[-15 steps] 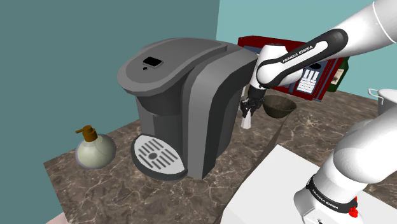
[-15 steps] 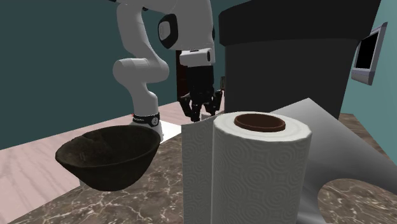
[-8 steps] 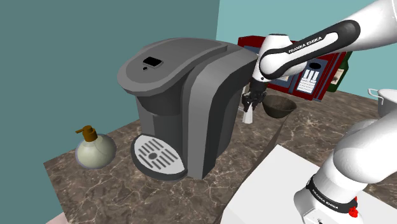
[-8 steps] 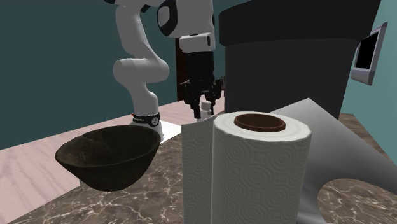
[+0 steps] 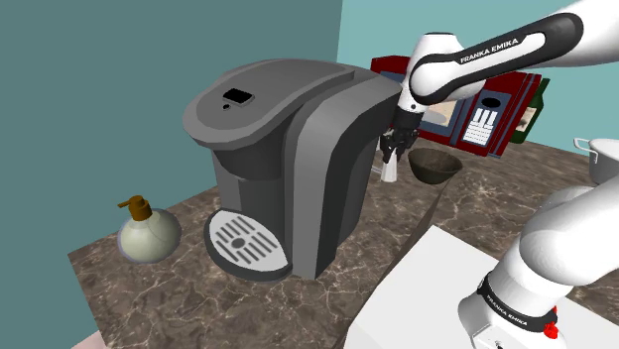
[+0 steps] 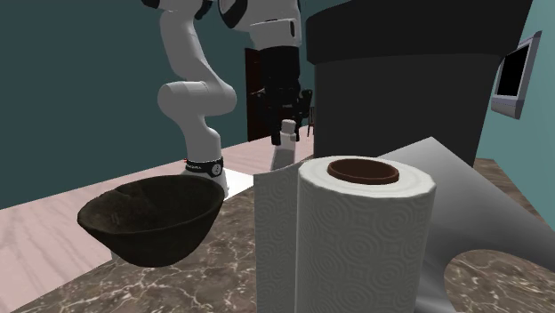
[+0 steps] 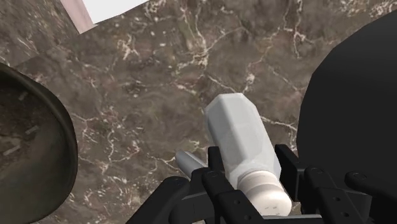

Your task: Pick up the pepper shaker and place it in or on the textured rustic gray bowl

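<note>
We see a dark, white-veined marble counter (image 5: 397, 213) under teal walls. In the upper right of the shoulder view reaches the white arm (image 5: 491, 48), lettered FRANKA EMIKA along its forearm. The jaws of its black gripper (image 5: 394, 157) are clamped on the white pepper shaker (image 5: 391, 173), which hangs clear above the counter, between the grey coffee machine (image 5: 288, 149) and the dark, rough bowl (image 5: 433, 166). The second exterior view puts the bowl (image 6: 151, 218) lower left and the shaker (image 6: 286, 133) mid-frame.
</note>
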Robot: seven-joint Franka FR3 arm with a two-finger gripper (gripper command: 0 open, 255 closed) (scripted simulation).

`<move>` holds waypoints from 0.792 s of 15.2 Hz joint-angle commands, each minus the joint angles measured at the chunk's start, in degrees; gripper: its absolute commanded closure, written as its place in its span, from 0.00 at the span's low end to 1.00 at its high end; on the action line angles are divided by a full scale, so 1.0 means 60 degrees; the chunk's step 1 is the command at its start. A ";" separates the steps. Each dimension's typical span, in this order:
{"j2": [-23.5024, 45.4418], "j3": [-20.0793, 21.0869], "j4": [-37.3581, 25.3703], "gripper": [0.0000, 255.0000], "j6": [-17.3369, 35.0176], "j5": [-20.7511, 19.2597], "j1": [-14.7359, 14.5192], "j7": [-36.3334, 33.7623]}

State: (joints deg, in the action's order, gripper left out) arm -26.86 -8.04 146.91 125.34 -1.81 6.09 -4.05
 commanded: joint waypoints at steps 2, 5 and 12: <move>-0.0173 0.0032 -0.0282 1.00 -0.0457 -0.0002 0.0001 -0.0027; -0.0301 0.0056 -0.0577 1.00 -0.0880 -0.0001 0.0001 -0.0044; -0.0509 0.0107 -0.1326 1.00 -0.1836 0.0009 -0.0005 -0.0077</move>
State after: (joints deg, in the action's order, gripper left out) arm -29.73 -7.47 139.60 115.18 -1.78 6.08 -4.45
